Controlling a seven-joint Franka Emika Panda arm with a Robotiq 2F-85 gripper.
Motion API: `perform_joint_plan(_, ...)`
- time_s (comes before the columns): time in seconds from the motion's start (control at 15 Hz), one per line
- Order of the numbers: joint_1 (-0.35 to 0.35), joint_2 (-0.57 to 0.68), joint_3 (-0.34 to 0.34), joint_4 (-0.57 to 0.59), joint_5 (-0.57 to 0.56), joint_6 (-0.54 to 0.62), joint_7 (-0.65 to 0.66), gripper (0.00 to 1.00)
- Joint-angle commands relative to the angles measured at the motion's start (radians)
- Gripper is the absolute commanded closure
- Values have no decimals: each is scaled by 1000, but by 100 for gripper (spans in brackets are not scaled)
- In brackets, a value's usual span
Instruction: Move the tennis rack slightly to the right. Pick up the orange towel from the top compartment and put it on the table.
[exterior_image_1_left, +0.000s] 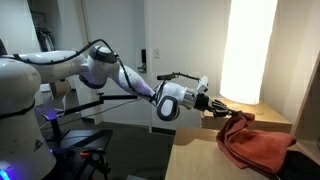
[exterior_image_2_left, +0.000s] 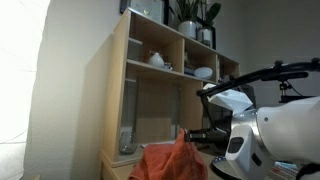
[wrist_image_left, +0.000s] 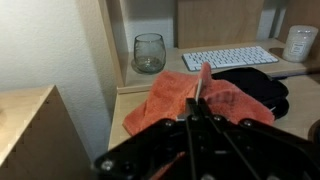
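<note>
Here the gripper pinches a raised fold of the orange towel, jaws nearly together; the remaining cloth drapes onto the table, keyboard behind.

Towel looked soft, matt cloth. Table was smooth light wood. Glass was clear, glossy. Arm had a glossy white shell.

Orange towel, soft and rumpled, lies heaped on the light tan table, toward its right side in an exterior view, one fold raised in a peak.
</note>
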Motion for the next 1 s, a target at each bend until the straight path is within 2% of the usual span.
perform_joint_plan(0.0,0,0,0,0,0,0,0,96)
perform_joint_plan(0.13,0,0,0,0,0,0,0,96)
perform_joint_plan(0.2,0,0,0,0,0,0,0,71)
perform_joint_plan(0.27,7,0,-4,-10,9,-14,0,71)
perform_joint_plan(0.33,1,-3,2,-3,1,-6,0,65)
perform_joint_plan(0.73,1,0,-2,1,-4,-17,0,19)
perform_joint_plan(0.93,3,0,-6,-4,-5,-25,0,1)
